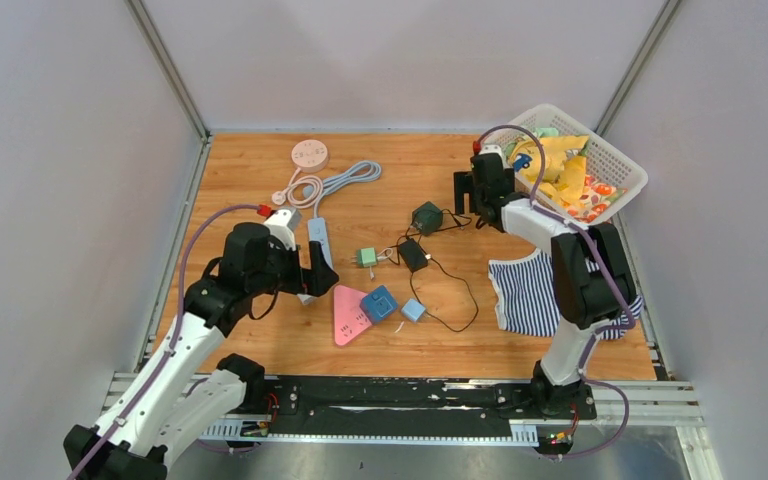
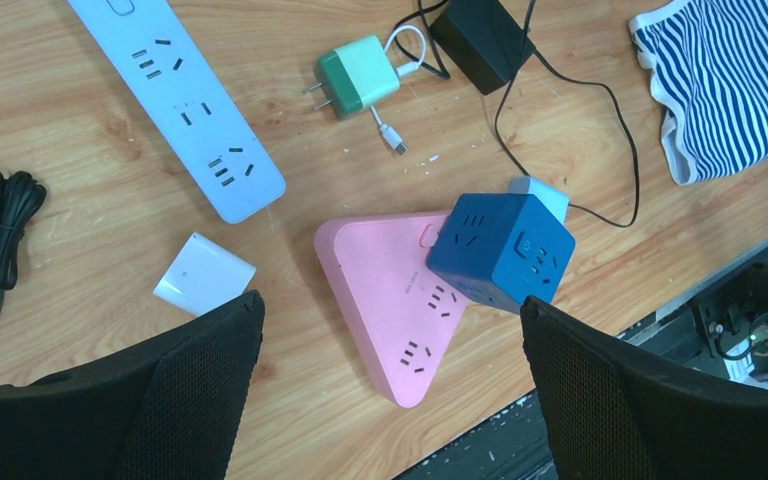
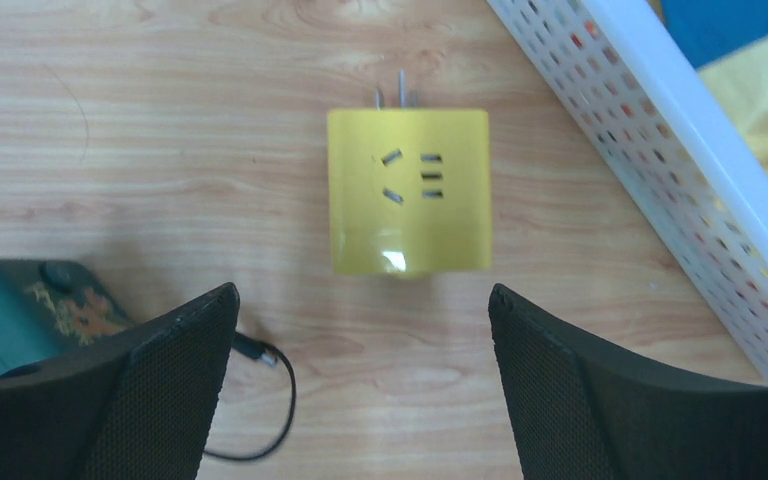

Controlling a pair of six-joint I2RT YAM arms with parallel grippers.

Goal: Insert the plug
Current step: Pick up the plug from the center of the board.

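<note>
Right wrist: where's the plug point(image 3: 407, 192)?
— On the bench point(image 3: 160, 120), toward the far-right corner, just beside the basket point(image 3: 650, 150); right pincer point(image 3: 360, 300) above it gapes wide, empty.
— Advice?
— Drop straight, squeeze the flat sides, keep the prongs point(image 3: 401, 88) free.

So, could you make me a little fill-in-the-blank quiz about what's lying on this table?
1. The cube plug beside the white basket is coloured ___.
2. The blue cube rests partly on a pink socket block shaped like a ___.
3. The cloth is patterned with blue and white ___.

Missing words: yellow; triangle; stripes.
</note>
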